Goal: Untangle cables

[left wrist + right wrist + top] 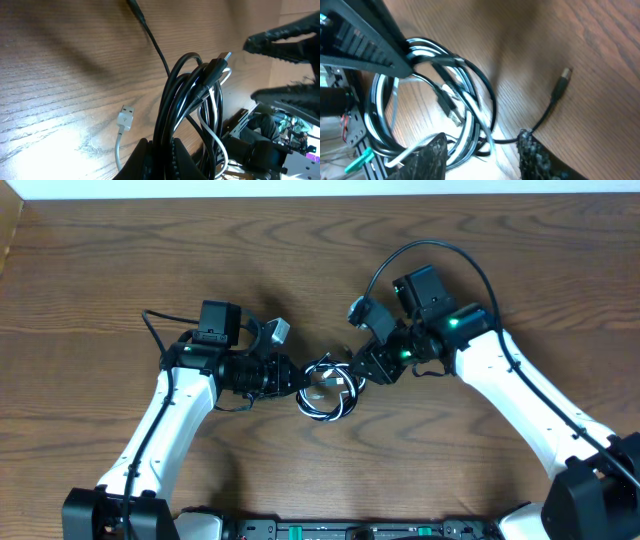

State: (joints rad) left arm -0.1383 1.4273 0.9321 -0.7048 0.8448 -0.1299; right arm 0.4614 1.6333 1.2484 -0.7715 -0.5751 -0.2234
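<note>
Cables hang above mid-table [100, 260], bundled into one small coil between the two arms

Left gripper [160, 150]: closed down on several loops of the black cable [172, 100], which rise out of its fingers in the left wrist view. The white cable [212, 127] threads through the same coil just beside the grip. I cannot tell whether it is pinched too

White USB plug [125, 117] hangs above the wood to one side of the coil, its cord curving back toward the gripper. One black tail sticks out above the wood, away from the coil

Right gripper [480, 150]: jaws partly open, nothing between the pads, sitting at the near edge of the coil. From its camera the black and white loops overlap in a rough ring, with a plug lying across the middle of the ring

Black plug [564, 76] sticks out above the table apart from the coil, its cord curving back toward the right gripper's finger

Overhead, both grippers flank the coil closely, left one on it, right one just beside it
</note>
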